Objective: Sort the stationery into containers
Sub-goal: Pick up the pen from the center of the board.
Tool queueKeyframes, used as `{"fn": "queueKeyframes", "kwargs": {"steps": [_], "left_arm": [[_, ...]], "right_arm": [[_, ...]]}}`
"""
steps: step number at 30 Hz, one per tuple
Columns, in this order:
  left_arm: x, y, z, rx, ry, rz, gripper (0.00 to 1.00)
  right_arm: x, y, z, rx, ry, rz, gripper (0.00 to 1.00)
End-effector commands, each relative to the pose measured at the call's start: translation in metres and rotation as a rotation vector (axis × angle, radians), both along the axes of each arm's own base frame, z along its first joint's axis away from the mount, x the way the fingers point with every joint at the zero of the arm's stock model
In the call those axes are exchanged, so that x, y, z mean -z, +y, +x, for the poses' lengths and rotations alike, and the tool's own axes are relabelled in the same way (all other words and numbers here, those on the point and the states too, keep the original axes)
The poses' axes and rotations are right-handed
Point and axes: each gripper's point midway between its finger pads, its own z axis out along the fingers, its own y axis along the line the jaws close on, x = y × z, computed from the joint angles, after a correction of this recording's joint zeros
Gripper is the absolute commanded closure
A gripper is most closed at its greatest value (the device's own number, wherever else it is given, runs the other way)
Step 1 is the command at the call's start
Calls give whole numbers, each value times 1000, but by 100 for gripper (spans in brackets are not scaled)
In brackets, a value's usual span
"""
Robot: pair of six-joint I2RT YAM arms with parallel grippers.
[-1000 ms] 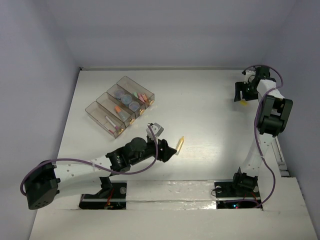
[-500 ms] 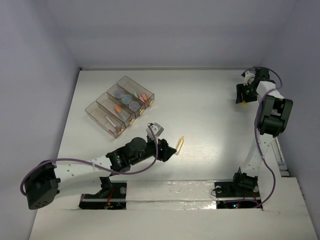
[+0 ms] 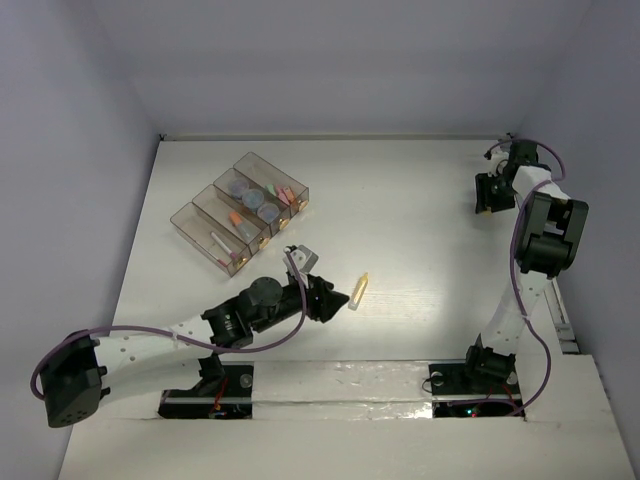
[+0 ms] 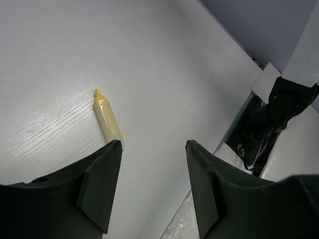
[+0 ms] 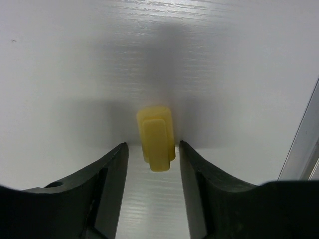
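A yellow stick (image 3: 358, 287) lies on the white table just ahead of my left gripper (image 3: 337, 300). In the left wrist view this stick (image 4: 107, 119) lies off the tip of the left finger (image 4: 99, 184), outside the jaws, and the left gripper (image 4: 152, 145) is open with only bare table between its fingers. At the far right, my right gripper (image 3: 487, 196) points down at the table. Its wrist view shows a short yellow stick (image 5: 156, 137) end-on between the fingertips of the right gripper (image 5: 153, 143), a thin gap on each side. The containers (image 3: 240, 212) hold rolls, coloured sticks and a white pen.
A metal rail (image 5: 300, 144) runs along the table's right edge close to the right gripper. The back wall and right wall stand near the right arm (image 3: 548, 235). Both arm bases (image 3: 470, 375) sit at the near edge.
The right gripper's jaws have narrowed around the short yellow stick, of which the top view still shows a sliver. The left arm has drawn back a little from its yellow stick.
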Motion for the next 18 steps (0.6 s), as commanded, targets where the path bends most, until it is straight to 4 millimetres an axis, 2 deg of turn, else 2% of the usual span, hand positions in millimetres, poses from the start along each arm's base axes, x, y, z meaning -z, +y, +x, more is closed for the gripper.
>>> {"fn": "queueKeyframes", "kwargs": {"steps": [1, 5, 11, 18], "left_arm": [[-3, 1, 2, -13, -19, -10, 50], [-1, 0, 3, -14, -15, -6, 50], [-1, -5, 2, 2, -14, -8, 50], [6, -8, 3, 6, -1, 17, 50]], "right_arm": [[-13, -11, 2, 44, -13, -34, 44], [-3, -12, 4, 42, 10, -54, 39], [-6, -14, 12, 36, -7, -59, 41], [0, -5, 22, 13, -3, -46, 41]]}}
